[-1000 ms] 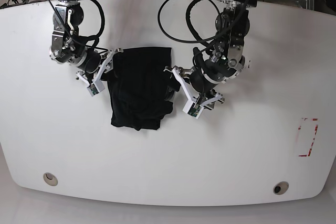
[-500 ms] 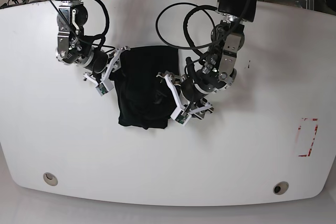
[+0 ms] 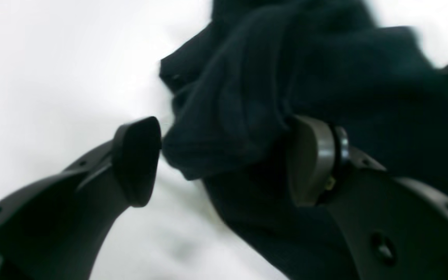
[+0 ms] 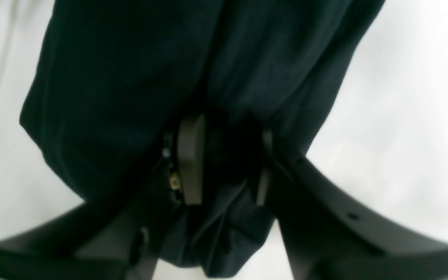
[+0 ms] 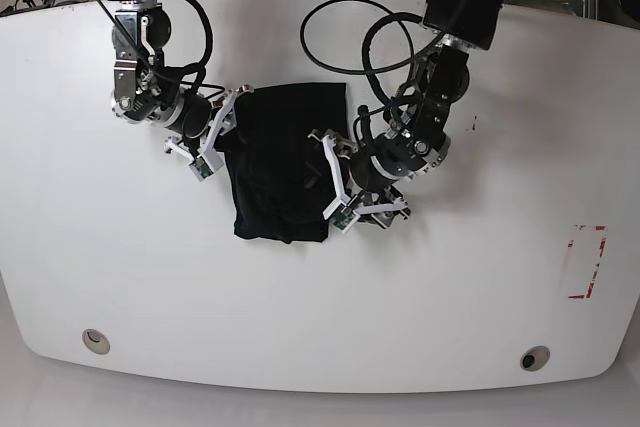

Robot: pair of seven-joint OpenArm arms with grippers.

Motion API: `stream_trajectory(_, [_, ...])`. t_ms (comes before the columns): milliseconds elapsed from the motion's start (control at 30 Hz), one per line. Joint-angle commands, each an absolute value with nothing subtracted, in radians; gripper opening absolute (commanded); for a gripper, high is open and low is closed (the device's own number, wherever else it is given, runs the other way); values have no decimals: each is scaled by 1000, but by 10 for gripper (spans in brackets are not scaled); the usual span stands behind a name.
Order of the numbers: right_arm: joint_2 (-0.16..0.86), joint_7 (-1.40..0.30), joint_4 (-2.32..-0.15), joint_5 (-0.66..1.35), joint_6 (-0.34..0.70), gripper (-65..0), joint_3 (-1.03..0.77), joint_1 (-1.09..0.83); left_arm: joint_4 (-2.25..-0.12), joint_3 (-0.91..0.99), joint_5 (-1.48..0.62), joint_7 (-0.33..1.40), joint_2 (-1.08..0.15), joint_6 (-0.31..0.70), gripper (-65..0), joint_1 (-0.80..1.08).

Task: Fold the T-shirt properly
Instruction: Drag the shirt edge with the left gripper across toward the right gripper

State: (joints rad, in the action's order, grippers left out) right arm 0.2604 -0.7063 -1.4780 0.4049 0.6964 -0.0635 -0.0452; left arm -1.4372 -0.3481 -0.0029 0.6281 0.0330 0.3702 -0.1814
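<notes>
The black T-shirt lies bunched into a narrow, wrinkled pile in the middle of the white table. My right gripper is at its left edge. In the right wrist view that gripper is shut on a fold of the T-shirt, with dark cloth filling the gap between its fingers. My left gripper is at the shirt's right edge. In the left wrist view its jaws stand wide open around a thick roll of T-shirt. The roll touches both the right pad and the left one.
A red marked rectangle sits near the table's right edge. Two round holes are set near the front edge. Black cables loop over the table behind the shirt.
The right gripper has dragged the shirt's left edge to the right, so the pile is narrower. The left gripper has moved left over the right edge and opened its jaws wider.
</notes>
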Motion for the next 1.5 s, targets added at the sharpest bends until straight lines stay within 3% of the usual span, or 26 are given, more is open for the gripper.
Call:
stream_trajectory(0, [268, -742, -1483, 378, 698, -484, -62, -42, -1423, -349, -2, 607, 41, 375, -189, -217])
stream_trajectory(167, [268, -742, -1483, 378, 698, -484, -61, -42, -1363, -352, -8, 607, 10, 377, -192, -268])
stream_trajectory(267, [268, -742, -1483, 378, 698, -484, -61, -42, -1325, -352, -8, 605, 10, 377, -229, -291])
stream_trajectory(500, [268, -742, -1483, 378, 698, -484, -61, -42, -1290, -348, -8, 553, 10, 377, -540, -331])
stream_trajectory(567, [268, -742, -1483, 378, 698, -484, -61, -42, -1288, -348, -5, 535, 10, 375, -601, -332])
stream_trajectory(1200, [275, -736, -1483, 375, 698, -484, 27, -53, -1343, -351, -2, 527, 7, 374, -608, -450])
stream_trajectory(1467, [269, -670, -1497, 280, 698, -484, 94, -90, -1442, -348, -2, 529, 8, 375, -607, -458])
